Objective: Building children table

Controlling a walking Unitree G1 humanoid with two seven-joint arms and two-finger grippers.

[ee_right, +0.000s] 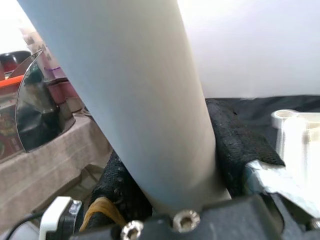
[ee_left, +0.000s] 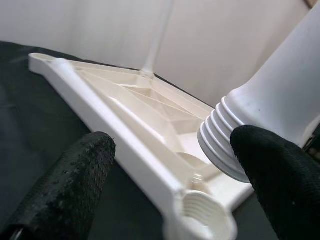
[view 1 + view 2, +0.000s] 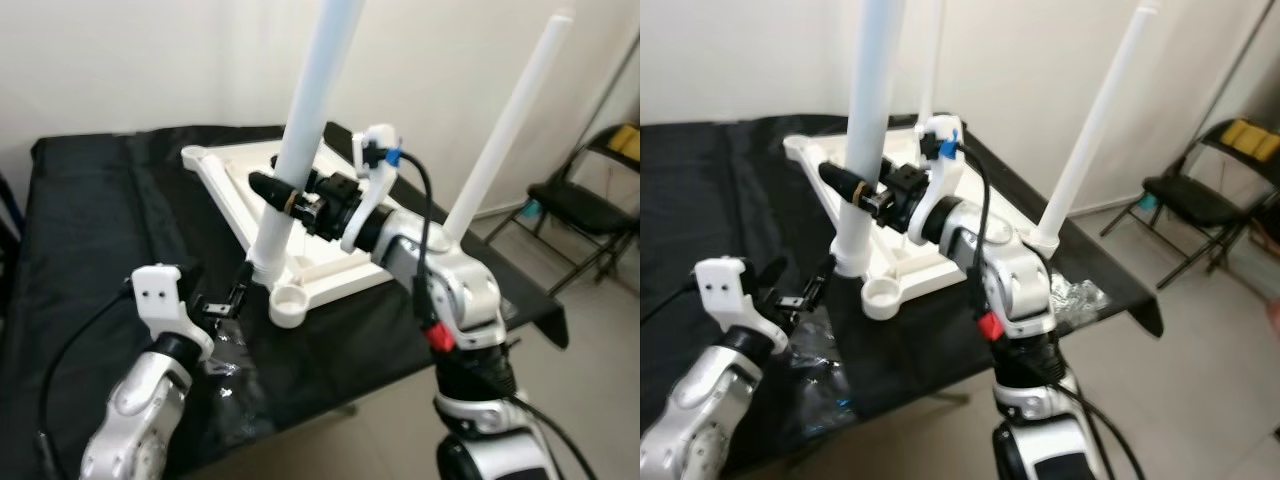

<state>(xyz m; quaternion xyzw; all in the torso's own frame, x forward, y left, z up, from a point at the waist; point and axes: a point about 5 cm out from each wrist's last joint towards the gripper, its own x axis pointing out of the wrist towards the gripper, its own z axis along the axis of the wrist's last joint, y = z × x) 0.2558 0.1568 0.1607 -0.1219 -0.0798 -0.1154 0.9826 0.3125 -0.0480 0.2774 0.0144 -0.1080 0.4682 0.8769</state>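
White table leg (image 3: 305,130), its top cropped, is clamped by the right pincer (image 3: 285,198); left pincer (image 2: 165,180) gapes wide.

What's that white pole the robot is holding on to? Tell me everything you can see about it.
It is a table leg: a long, smooth, round white tube, plastic by the look, ending in a ribbed collar at its foot. It stands tilted, foot at the near corner of the upturned white tabletop on the black-covered table. The right gripper clamps it low down; the left gripper waits open beside its base.

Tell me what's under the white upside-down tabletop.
The white tabletop lies on a black cloth covering a table; the cloth hides what is beneath.
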